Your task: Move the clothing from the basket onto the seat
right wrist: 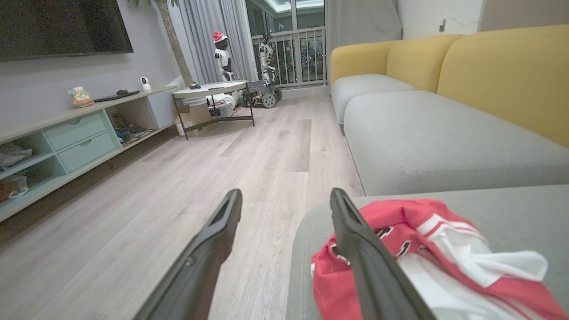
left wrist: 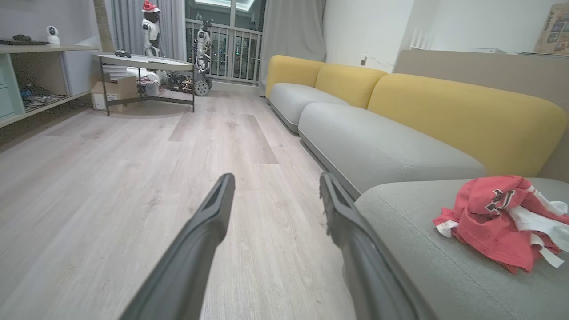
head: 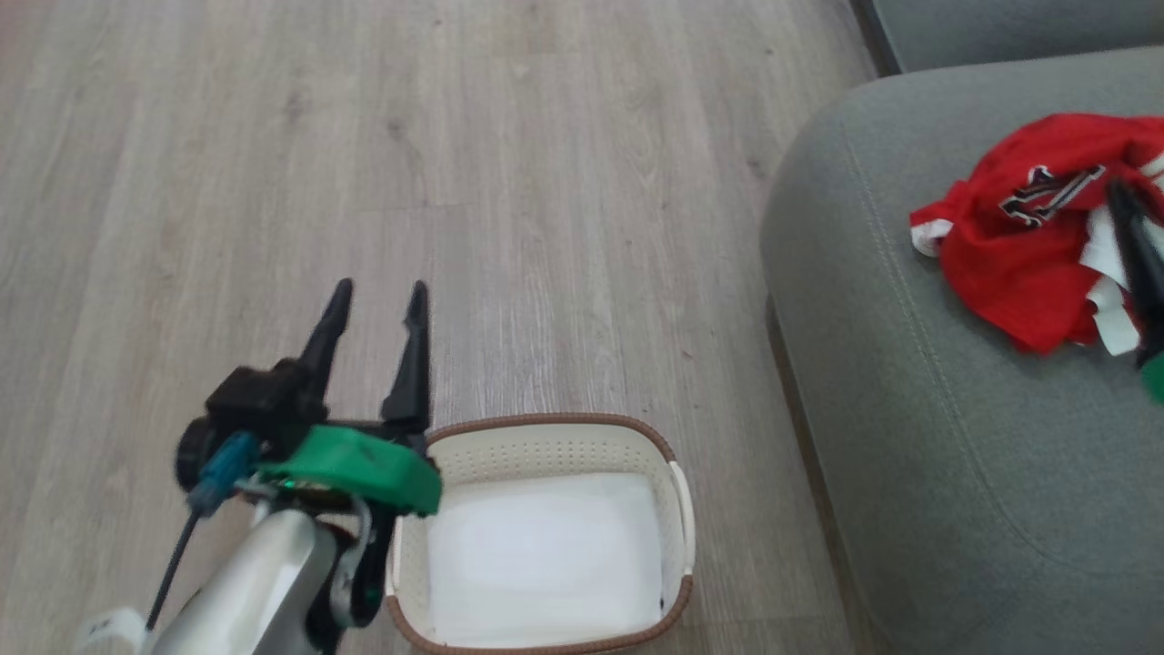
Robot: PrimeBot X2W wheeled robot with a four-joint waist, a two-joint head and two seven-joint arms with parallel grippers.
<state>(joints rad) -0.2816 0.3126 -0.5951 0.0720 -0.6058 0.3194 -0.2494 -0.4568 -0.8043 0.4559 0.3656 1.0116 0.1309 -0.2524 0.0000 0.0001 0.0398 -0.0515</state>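
Observation:
The clothing (head: pixel 1018 236) lies in a crumpled red and white heap on the grey-green seat (head: pixel 909 409), at the right. One dark finger (head: pixel 1130 238) of my right gripper reaches over the heap from the right edge. In the right wrist view that gripper (right wrist: pixel 285 193) is open, its right finger above the clothing (right wrist: pixel 391 220) near the seat's (right wrist: pixel 511 204) rounded corner. The white basket (head: pixel 546 421) stands on the floor left of the seat, showing only its white bottom. My left gripper (head: pixel 377 296) hovers open by the basket's far left rim, holding nothing. The left wrist view shows the clothing (left wrist: pixel 489 222) to its right.
Pale wood floor (head: pixel 455 182) stretches ahead. Further grey cushions (left wrist: pixel 378 146) with yellow backrests (left wrist: pixel 444 111) line the right side. A round table (right wrist: pixel 209 89), a low shelf unit (right wrist: pixel 66 142) and parked robots (right wrist: pixel 222 58) by the window stand far off.

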